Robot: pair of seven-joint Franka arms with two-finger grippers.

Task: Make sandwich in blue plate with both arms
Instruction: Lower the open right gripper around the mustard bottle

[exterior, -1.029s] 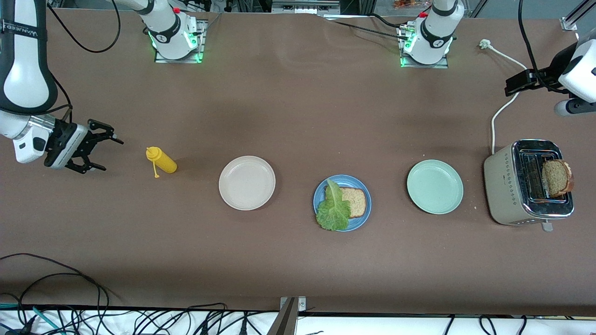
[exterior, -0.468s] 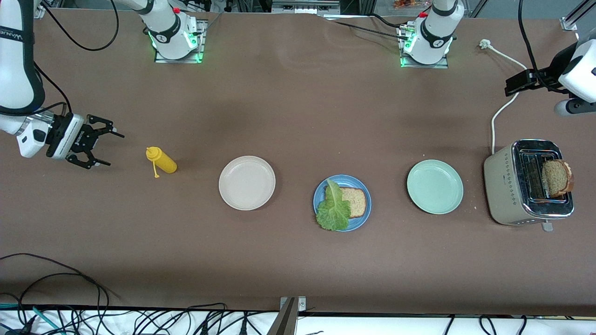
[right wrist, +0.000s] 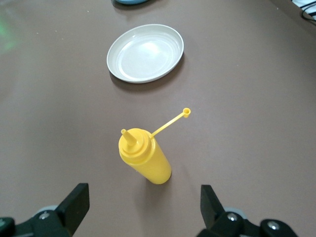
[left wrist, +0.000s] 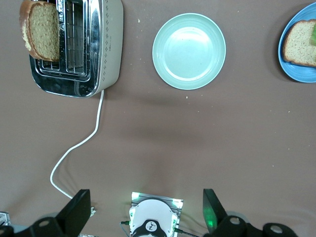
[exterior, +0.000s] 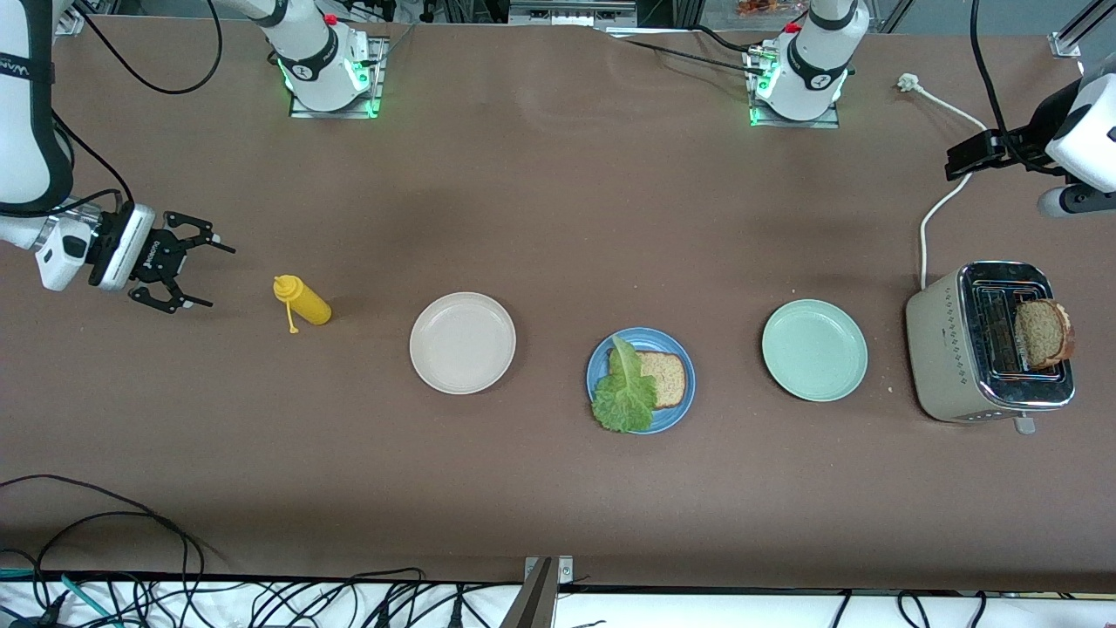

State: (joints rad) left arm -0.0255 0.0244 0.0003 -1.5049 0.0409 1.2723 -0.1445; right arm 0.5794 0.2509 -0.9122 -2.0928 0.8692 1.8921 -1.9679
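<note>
The blue plate (exterior: 600, 365) sits mid-table with one slice of brown bread (exterior: 667, 378) on it and a green lettuce leaf (exterior: 624, 392) lying partly over that slice and over the plate's rim. A second slice (exterior: 1042, 333) stands in the toaster (exterior: 959, 349). My right gripper (exterior: 218, 277) is open, raised over the table short of the yellow bottle (exterior: 303, 301), with nothing between its fingers. My left gripper (left wrist: 145, 217) is open and empty, high over the left arm's end of the table. From there the toaster (left wrist: 94, 49), its slice (left wrist: 42, 29) and the plate's edge (left wrist: 301, 74) show.
An off-white plate (exterior: 462, 342) lies between the bottle and the blue plate. A mint-green plate (exterior: 814, 350) lies between the blue plate and the toaster. The toaster's white cord (exterior: 937, 205) runs toward the left arm's base. The bottle's cap strap (right wrist: 170, 120) sticks out sideways.
My right gripper has drifted a little toward the arms' bases and turned to face the yellow bottle. The left arm, plates and food have not moved.
</note>
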